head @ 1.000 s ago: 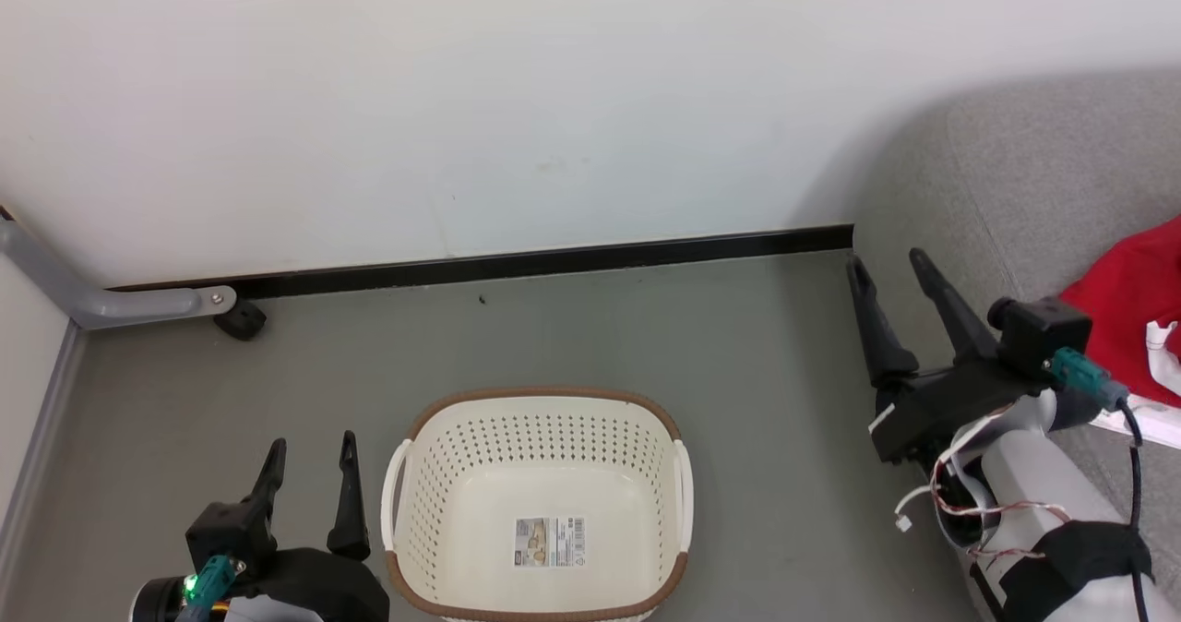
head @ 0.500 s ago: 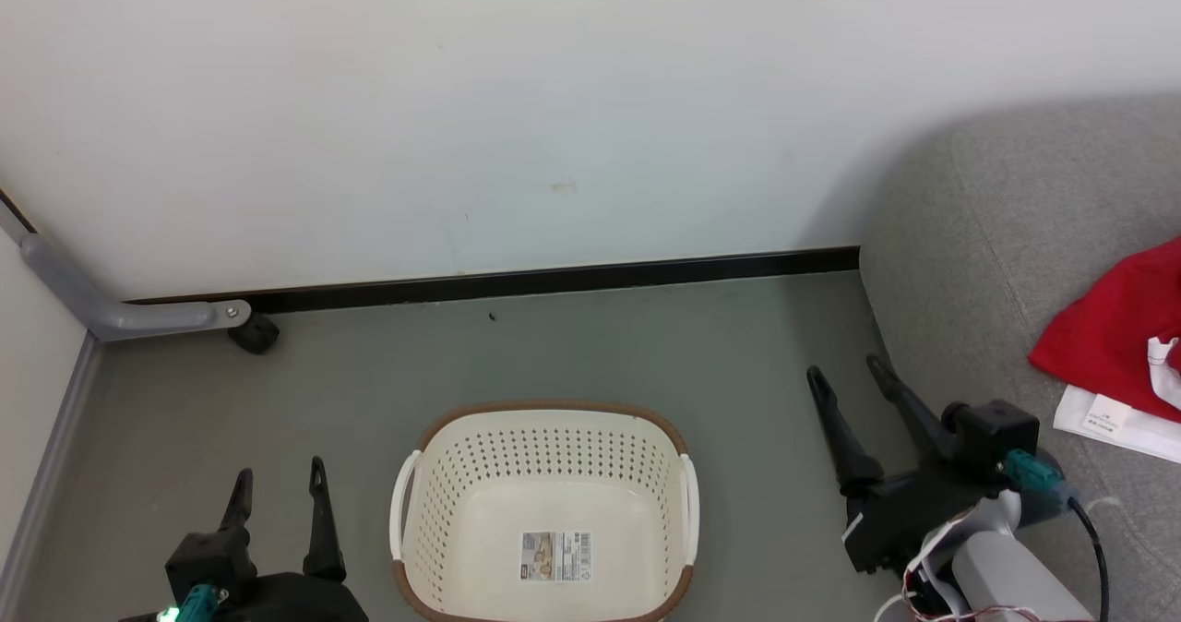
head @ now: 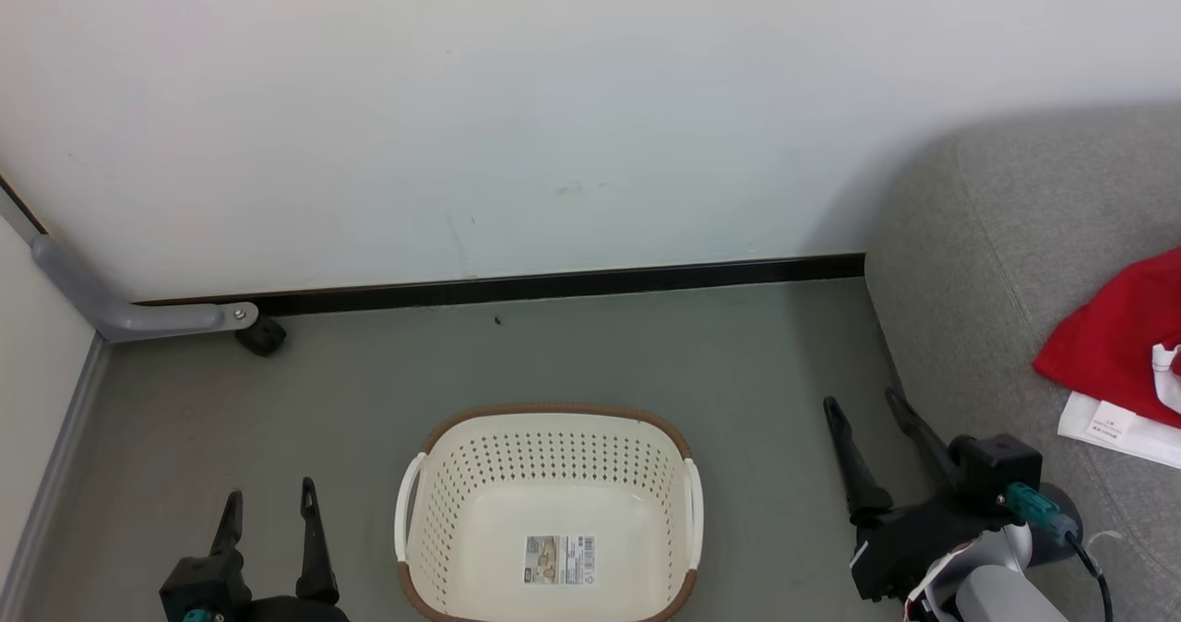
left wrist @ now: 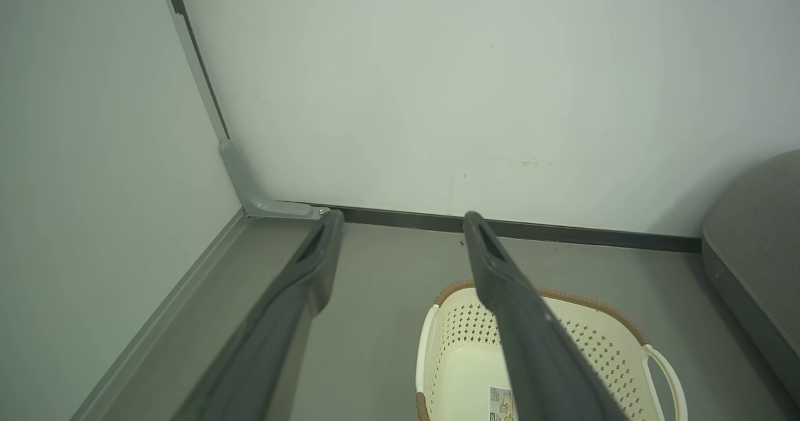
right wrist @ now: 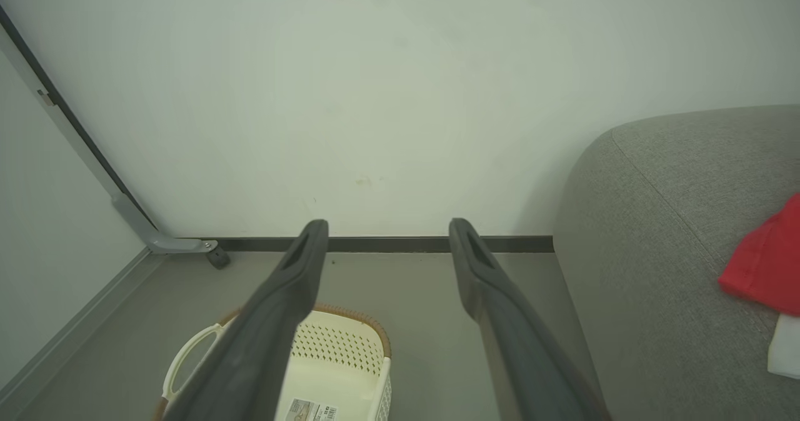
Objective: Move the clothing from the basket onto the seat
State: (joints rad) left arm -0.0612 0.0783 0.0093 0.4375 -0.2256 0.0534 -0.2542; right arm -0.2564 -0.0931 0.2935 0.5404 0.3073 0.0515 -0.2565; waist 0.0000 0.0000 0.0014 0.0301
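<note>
Left jaws and right jaws both stand wide apart, holding nothing, either side of the basket on the floor. Inside it, a label on the bottom. Farther right, red clothing lies on the sofa. Beyond, a grey bracket meets the wall.

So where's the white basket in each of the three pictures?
Head view: basket at bottom centre.
Left wrist view: basket at the bottom, right of centre.
Right wrist view: basket at the bottom, left of centre.
Shared landmark: the black skirting along the wall behind it.
</note>
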